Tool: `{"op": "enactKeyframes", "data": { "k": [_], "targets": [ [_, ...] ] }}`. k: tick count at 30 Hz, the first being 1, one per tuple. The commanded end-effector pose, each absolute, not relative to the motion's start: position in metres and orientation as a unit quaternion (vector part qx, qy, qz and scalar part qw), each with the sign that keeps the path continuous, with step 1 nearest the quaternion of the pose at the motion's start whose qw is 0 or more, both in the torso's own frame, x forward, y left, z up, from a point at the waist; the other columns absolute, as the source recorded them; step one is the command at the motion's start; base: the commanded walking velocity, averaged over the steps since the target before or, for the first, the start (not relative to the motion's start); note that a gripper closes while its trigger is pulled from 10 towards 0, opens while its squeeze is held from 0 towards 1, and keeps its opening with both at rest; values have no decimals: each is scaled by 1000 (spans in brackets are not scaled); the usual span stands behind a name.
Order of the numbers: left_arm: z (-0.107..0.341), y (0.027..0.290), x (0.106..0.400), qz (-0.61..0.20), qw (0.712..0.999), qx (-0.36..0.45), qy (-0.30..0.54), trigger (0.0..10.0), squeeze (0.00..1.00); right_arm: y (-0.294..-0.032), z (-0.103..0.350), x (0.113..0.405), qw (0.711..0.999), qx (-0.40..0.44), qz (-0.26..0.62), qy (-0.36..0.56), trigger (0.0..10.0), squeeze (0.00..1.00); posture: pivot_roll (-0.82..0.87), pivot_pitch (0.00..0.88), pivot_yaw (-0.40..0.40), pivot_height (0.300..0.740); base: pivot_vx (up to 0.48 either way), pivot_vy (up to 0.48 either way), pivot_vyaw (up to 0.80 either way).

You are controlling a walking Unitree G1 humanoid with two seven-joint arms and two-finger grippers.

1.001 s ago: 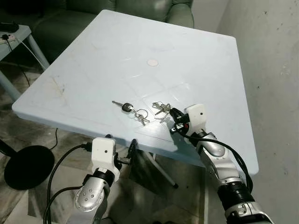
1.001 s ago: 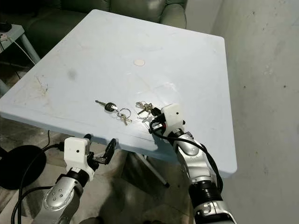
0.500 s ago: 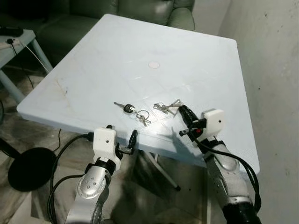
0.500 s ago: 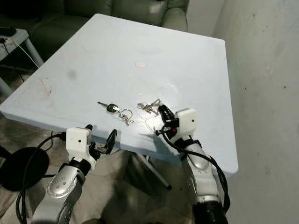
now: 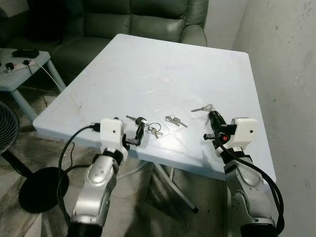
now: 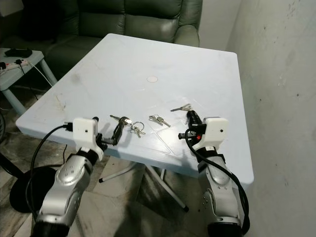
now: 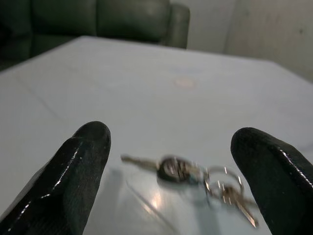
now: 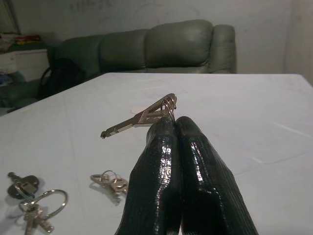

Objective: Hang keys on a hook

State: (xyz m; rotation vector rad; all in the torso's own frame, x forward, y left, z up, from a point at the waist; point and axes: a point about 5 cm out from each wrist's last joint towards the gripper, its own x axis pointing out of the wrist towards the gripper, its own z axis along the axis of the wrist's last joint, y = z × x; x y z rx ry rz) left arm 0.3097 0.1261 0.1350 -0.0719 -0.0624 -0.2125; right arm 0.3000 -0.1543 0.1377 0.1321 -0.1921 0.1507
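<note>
On the white table (image 5: 148, 59), near its front edge, lies a black-headed key with a ring of small keys (image 5: 143, 122). A small loose pair of keys (image 5: 173, 120) lies just to its right. My left gripper (image 5: 139, 133) is open at the table's front edge, and the black-headed key bunch (image 7: 181, 169) lies between and just beyond its fingers (image 7: 83, 147). My right gripper (image 5: 213, 118) is shut on a silver key set (image 8: 146, 115), which sticks out above its tips, lifted off the table to the right of the other keys.
A green sofa (image 5: 143, 19) stands behind the table. A rough wall (image 5: 286, 74) runs along the right. At the left are a low side table with a power strip (image 5: 24, 54) and a black round stand base (image 5: 39, 187) on the floor.
The camera has pulled back. My right gripper has closed on one key set and carried it up and to the right. My left gripper has risen to the table edge by the black-headed key.
</note>
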Motion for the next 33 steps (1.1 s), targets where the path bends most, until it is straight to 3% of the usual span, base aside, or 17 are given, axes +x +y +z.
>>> {"op": "enactKeyframes", "data": {
  "k": [1, 10, 28, 33],
  "targets": [
    [137, 132, 315, -96, 994, -42, -37, 10000, 0, -153, 150, 302, 989, 54, 77, -117, 10000, 0, 41, 0, -3, 740, 0, 0, 0],
    [142, 142, 321, -78, 995, -23, -56, 10000, 0, -154, 145, 308, 993, 14, 68, -97, 10000, 0, 52, 0, -4, 740, 0, 0, -51],
    [144, 149, 331, -64, 996, -31, -61, 10000, 0, -148, 142, 314, 993, 5, 77, -90, 10000, 0, 60, 0, 2, 740, 0, 0, -713],
    [145, 149, 332, -63, 996, -30, -61, 10000, 0, -148, 142, 315, 993, 4, 77, -89, 10000, 0, 65, 0, -3, 740, 0, 366, -720]
  ]
}}
